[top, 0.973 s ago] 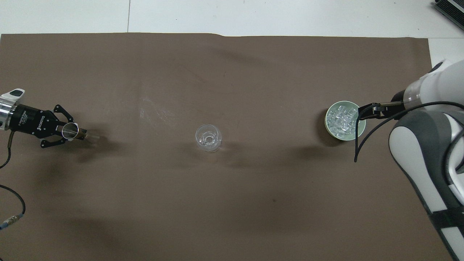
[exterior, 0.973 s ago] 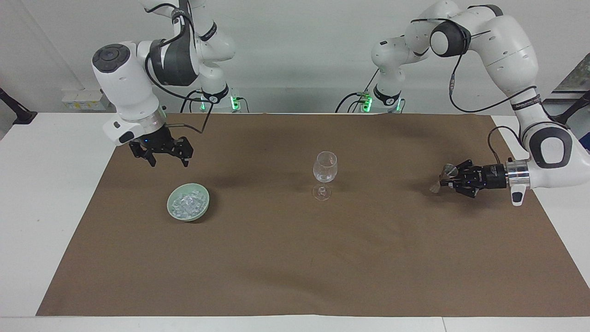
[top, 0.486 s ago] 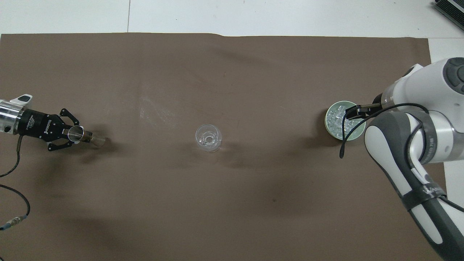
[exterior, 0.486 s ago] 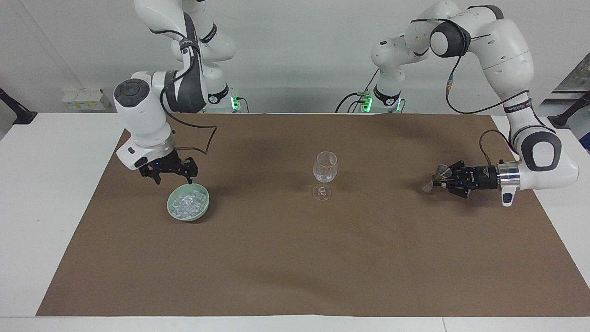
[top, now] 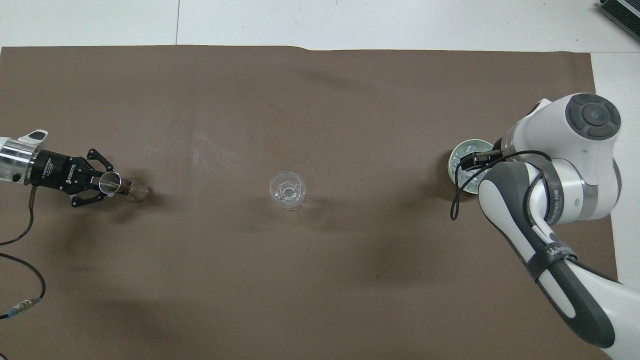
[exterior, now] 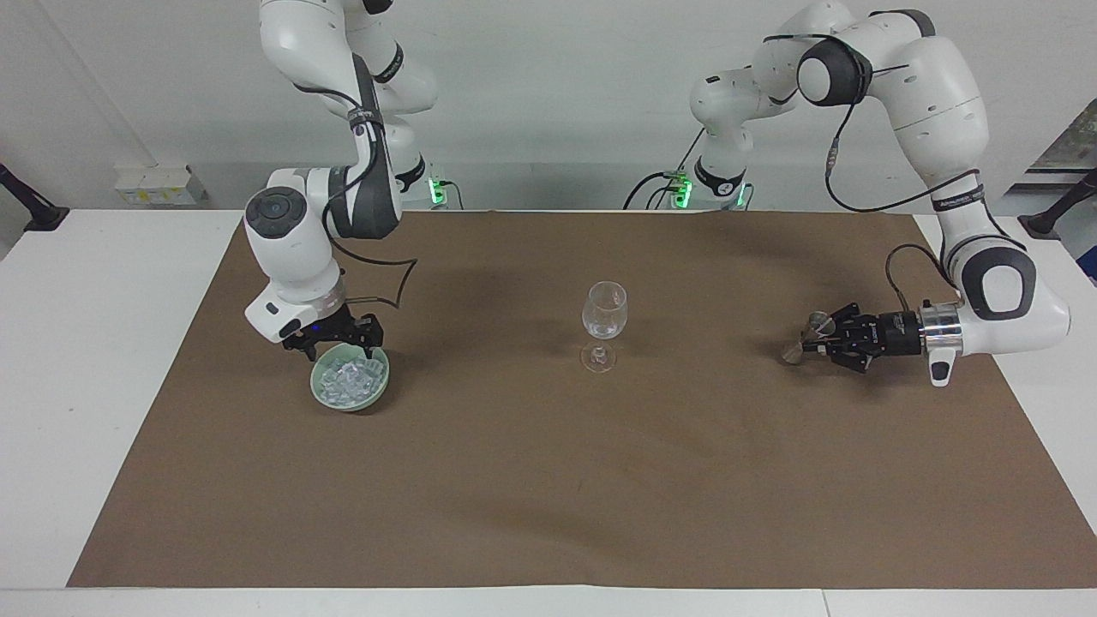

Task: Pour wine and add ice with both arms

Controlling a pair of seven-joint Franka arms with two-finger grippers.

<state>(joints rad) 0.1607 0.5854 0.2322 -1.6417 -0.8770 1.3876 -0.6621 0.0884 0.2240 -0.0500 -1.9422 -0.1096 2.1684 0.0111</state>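
- My right gripper (exterior: 338,350) hangs with its jaws wide and holding nothing, just above the rim of the green bowl (exterior: 343,403).
- My left gripper (exterior: 818,338) is clamped shut on a small metal jigger (exterior: 795,350) that lies tipped on its side. It is low over the brown mat (exterior: 548,480), well apart from the wine glass (exterior: 604,321) and toward the left arm's end. This arm waits.
- The wine glass stands upright at mid-mat. I cannot tell whether it holds any liquid.
- The ice (exterior: 347,377) is heaped in the bowl, well apart from the wine glass toward the right arm's end and slightly farther from the robots.
- Step in hand, as I judge it, is taking ice. I should centre over the heap, clear of the rim, lower straight down and close gently on one top cube, since slick cubes may squirt free.
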